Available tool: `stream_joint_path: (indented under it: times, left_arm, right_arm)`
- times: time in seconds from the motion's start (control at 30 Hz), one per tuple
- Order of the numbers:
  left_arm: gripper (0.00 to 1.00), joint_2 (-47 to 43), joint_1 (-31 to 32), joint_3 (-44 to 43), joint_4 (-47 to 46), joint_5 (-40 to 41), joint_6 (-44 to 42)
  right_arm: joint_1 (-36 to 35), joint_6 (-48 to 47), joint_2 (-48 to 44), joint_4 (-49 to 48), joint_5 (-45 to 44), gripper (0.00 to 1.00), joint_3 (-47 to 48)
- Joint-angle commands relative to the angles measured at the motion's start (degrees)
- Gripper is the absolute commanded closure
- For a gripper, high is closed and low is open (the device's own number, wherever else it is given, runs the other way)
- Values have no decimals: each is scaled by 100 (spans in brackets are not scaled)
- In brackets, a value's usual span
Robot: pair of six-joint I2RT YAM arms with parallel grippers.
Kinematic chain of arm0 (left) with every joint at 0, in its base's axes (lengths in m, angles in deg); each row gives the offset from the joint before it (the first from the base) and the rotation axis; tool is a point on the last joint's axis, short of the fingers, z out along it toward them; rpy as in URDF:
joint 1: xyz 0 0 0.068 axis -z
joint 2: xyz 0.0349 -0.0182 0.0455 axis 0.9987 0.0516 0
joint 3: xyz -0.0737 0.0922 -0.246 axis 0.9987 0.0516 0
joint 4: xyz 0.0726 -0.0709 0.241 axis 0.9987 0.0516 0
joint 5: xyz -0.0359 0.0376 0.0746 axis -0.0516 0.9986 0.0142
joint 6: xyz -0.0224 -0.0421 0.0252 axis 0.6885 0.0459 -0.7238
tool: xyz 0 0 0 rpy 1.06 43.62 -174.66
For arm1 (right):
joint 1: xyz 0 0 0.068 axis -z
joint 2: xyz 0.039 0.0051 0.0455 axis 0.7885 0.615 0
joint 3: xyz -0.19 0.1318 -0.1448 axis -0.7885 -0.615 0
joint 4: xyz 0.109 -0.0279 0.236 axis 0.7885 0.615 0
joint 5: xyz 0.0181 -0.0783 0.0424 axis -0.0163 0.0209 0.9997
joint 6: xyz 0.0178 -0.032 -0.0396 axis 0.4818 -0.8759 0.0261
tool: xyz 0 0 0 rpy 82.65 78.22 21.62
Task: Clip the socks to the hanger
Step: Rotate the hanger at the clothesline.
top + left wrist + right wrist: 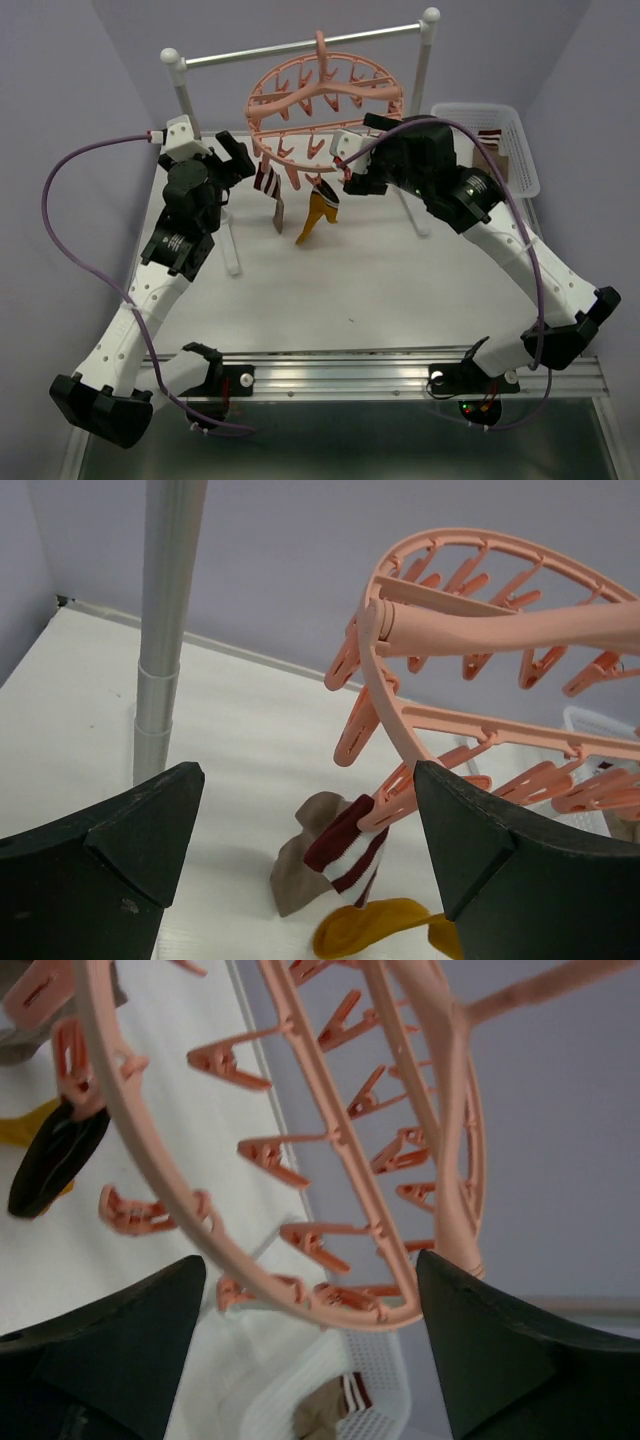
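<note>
Pink plastic hanger (290, 98) free to swing. Avoid bumping with right claw (308, 1260): risks shaking clipped socks (322, 212) loose. Left claw (308, 775), right claw: fingers apart, empty.

Smooth plastic hanger (480, 630), cloth socks (345, 845) — matt
</note>
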Motion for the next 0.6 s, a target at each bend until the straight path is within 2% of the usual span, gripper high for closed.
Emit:
stream_joint_path:
  times: [0.0, 0.1, 0.33, 0.57]
  left_arm:
    - [1, -223, -22, 83, -183, -290, -222]
    - [1, -328, -14, 162, -192, -343, -266]
    - [1, -565, -22, 356, -192, -202, -293]
    - [1, -645, -22, 426, -201, -448, -108]
  right_arm:
    - [23, -1220, 728, 799, 479, 19, 1256]
    - [23, -1282, 1396, 1299, 410, 29, 1889]
    - [23, -1326, 1687, 1548, 391, 28, 1935]
    - [23, -984, 1722, 1329, 998, 26, 1830]
